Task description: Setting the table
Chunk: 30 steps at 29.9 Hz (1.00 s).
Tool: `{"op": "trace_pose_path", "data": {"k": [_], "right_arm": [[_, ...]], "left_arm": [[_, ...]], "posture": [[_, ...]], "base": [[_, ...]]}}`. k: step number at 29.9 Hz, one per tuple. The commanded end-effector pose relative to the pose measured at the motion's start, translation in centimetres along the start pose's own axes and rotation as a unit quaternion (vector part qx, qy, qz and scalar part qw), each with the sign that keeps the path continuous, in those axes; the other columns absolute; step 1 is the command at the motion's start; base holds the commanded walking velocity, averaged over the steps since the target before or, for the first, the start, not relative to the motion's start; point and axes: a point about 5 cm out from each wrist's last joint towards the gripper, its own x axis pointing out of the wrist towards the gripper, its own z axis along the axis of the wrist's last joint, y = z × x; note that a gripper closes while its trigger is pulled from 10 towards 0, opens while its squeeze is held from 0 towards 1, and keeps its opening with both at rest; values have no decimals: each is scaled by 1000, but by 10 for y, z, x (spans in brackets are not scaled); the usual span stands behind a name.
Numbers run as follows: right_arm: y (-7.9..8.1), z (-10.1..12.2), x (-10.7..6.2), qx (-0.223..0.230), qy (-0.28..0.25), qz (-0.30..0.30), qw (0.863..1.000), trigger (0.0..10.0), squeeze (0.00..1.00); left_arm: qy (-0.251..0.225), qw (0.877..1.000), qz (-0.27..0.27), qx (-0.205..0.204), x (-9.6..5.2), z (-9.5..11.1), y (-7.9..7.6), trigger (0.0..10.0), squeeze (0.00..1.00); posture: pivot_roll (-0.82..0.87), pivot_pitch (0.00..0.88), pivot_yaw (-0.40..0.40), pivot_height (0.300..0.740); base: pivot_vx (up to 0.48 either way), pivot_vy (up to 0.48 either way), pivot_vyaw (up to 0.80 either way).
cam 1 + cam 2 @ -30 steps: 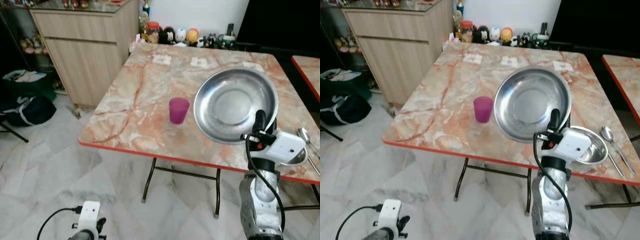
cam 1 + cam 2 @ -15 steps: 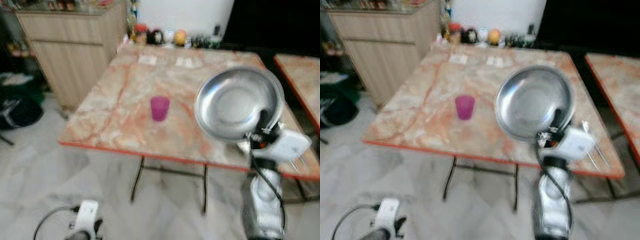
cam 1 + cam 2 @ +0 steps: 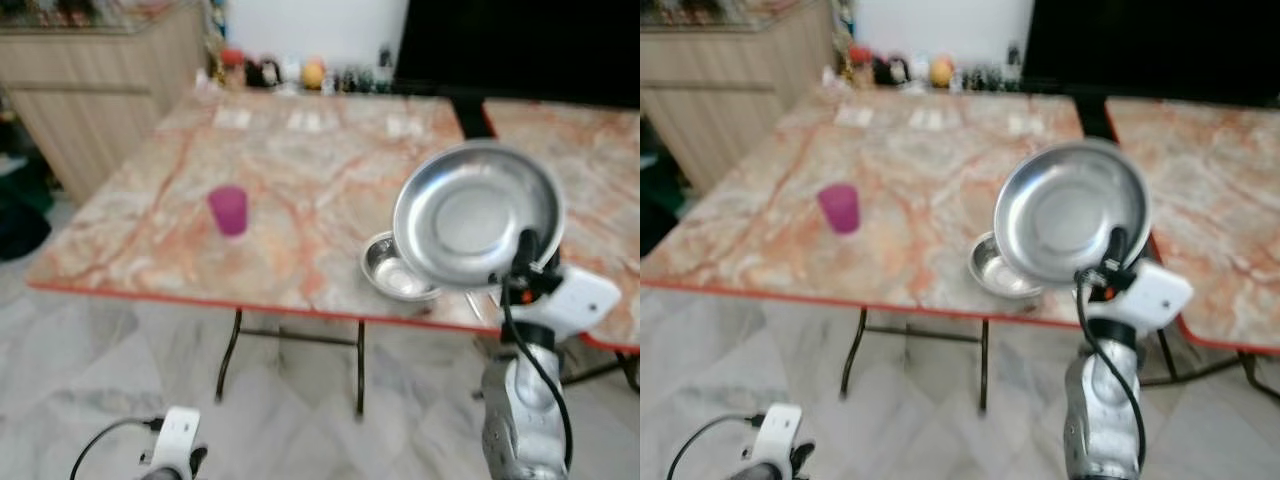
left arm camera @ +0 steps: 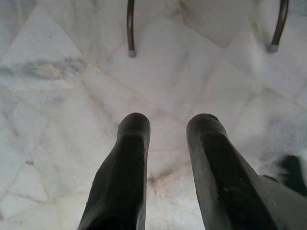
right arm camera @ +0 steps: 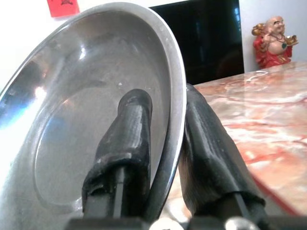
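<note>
My right gripper [image 3: 526, 246] is shut on the rim of a large steel plate [image 3: 475, 214], which it holds tilted up above the near edge of the marble table [image 3: 150, 250]. In the right wrist view one black finger [image 5: 129, 124] lies inside the plate [image 5: 67, 124] and the other behind its rim. A small steel bowl [image 3: 393, 272] sits on the table just left of and below the plate. A purple cup [image 3: 228, 211] stands upright further left. My left gripper [image 4: 168, 125] hangs open, low over the floor.
A second marble table [image 3: 590, 160] stands to the right across a narrow gap. A wooden cabinet [image 3: 90, 80] is at the back left. Figurines [image 3: 290, 70] line the far table edge before a white wall, left of a dark screen [image 3: 520, 45]. Metal table legs [image 4: 130, 28] stand on the white floor.
The camera has swung and shifted right, so the table and cup sit further left in the picture. The small bowl now shows left of the held plate. The plate stays gripped.
</note>
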Motion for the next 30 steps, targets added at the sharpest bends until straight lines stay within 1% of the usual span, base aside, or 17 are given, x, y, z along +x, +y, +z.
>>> {"op": "trace_pose_path", "data": {"k": [1, 12, 17, 23, 30], "right_arm": [[-5, 5, 3, -2, -10, -9, 1000, 10000, 0], [-8, 9, 9, -3, -21, -18, 1000, 10000, 0], [-8, 7, 8, -3, -18, -24, 1000, 10000, 0], [-7, 4, 6, -3, -13, -25, 1000, 10000, 0], [-13, 5, 9, -10, -16, -32, 999, 10000, 0]], "left_arm": [[3, 1000, -4, 4, 0, 0, -2, 10000, 0], [-3, 1000, -7, 11, 2, 6, -1, 10000, 0], [2, 1000, -8, 21, 1, 4, 1, 10000, 0], [0, 1000, -3, 18, 1, 6, 5, 10000, 0], [-1, 1000, -3, 18, 1, 6, 5, 10000, 0]], "posture": [[16, 0, 12, 740], [15, 0, 27, 740], [7, 0, 41, 740], [8, 0, 43, 740], [13, 0, 41, 740]], "base": [[0, -439, 0], [0, -440, 0], [0, -439, 0], [0, -441, 0], [0, -440, 0]]}}
